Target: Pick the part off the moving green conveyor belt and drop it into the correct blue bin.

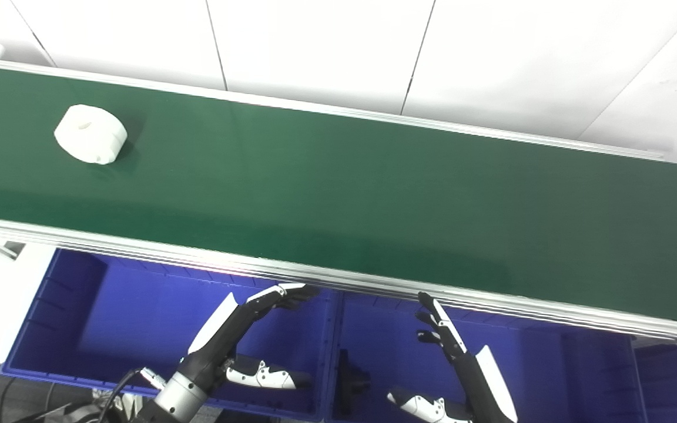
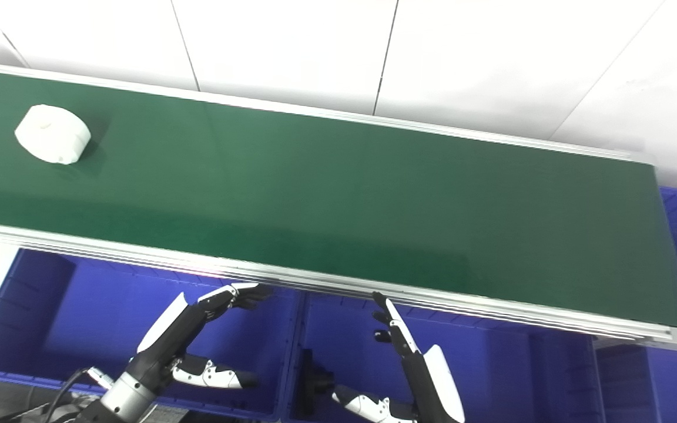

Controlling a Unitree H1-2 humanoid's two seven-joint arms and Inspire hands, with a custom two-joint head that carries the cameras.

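Left eye view: round white plastic part (image 1: 90,133) sits far left on the green conveyor belt (image 1: 374,194).
Your left hand (image 1: 238,335) and right hand (image 1: 456,358) are open, empty; reach late and you miss it.

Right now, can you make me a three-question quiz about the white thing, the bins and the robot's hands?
1. Where is the white part?
A. on the green belt, far left
B. inside a blue bin
C. in the left hand

2. What colour are the bins under the belt's near edge?
A. red
B. blue
C. yellow

3. What are the hands doing?
A. both open, holding nothing
B. both gripping the part
C. resting on the belt

Answers: 1 A, it sits alone on the belt. 2 B, the left bin and middle bin are blue. 3 A, the left hand and right hand spread their fingers over the bins.
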